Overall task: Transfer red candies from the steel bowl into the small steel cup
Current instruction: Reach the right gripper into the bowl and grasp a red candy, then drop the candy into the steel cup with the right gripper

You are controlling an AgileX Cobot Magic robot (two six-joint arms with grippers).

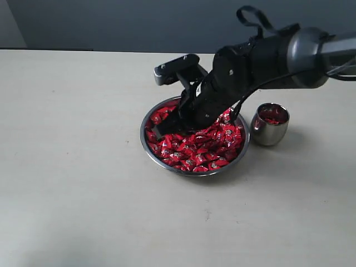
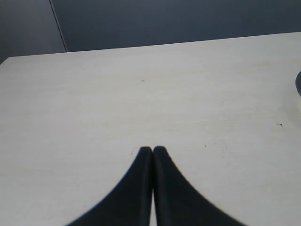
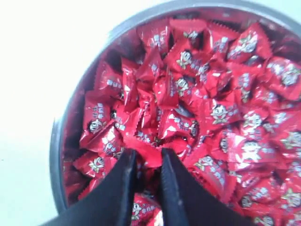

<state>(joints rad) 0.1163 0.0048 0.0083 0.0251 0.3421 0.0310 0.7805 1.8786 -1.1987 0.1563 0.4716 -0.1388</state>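
Note:
The steel bowl (image 1: 143,139) sits mid-table, heaped with red candies (image 1: 203,149). My right gripper (image 1: 165,130) is raised over the bowl's left side. In the right wrist view its two black fingers are clear above the pile (image 3: 221,113) near the bowl's rim (image 3: 56,141), and the right gripper (image 3: 148,157) is shut on a red candy (image 3: 151,151) pinched between the tips. The small steel cup (image 1: 269,128) stands upright just right of the bowl, with a few red candies (image 1: 272,115) inside. My left gripper (image 2: 153,149) is shut and empty over bare table, and is out of the exterior view.
The pale tabletop (image 1: 72,167) spreads wide to the left and front of the bowl. A dark wall runs behind the table's far edge. The right arm's bulky black body (image 1: 250,67) hangs over the bowl's back and close to the cup.

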